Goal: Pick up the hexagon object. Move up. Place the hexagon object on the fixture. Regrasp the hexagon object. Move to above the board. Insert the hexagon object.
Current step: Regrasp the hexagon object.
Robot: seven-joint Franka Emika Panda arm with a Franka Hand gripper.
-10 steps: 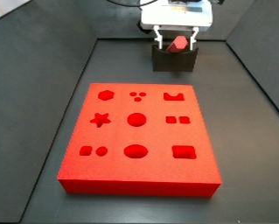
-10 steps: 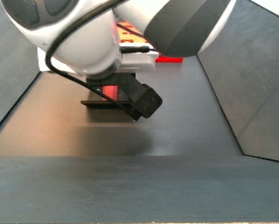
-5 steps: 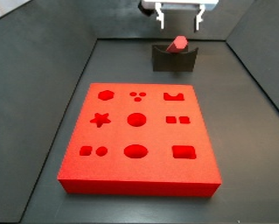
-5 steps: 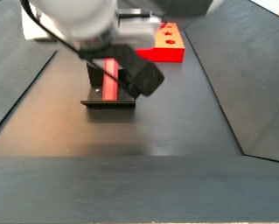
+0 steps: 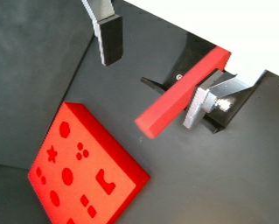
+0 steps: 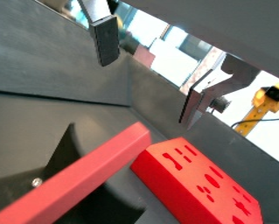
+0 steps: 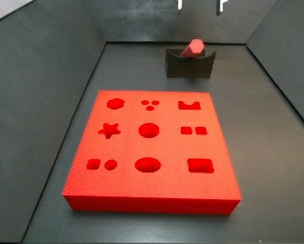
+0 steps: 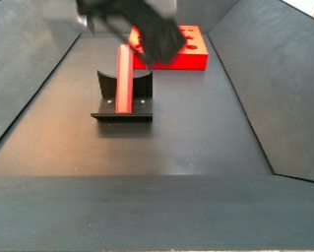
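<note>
The hexagon object (image 7: 193,47), a slim red bar, rests in the notch of the dark fixture (image 7: 190,65) at the far end of the floor, leaning up out of it (image 8: 125,71). My gripper (image 7: 200,5) hangs open straight above it, only the fingertips showing at the picture's upper edge. In both wrist views the silver fingers (image 5: 108,35) stand wide apart with nothing between them, and the bar (image 5: 183,92) lies well below. The red board (image 7: 152,151) with shaped holes lies flat in the middle of the floor.
Dark sloping walls (image 7: 40,86) enclose the floor on all sides. The fixture (image 8: 122,106) stands a short way from the board's (image 8: 180,49) end. Bare dark floor (image 8: 172,157) stretches beyond the fixture.
The gripper has let go of the hexagon object in the fixture and risen straight up, almost out of a side view. The bar stays in the notch.
</note>
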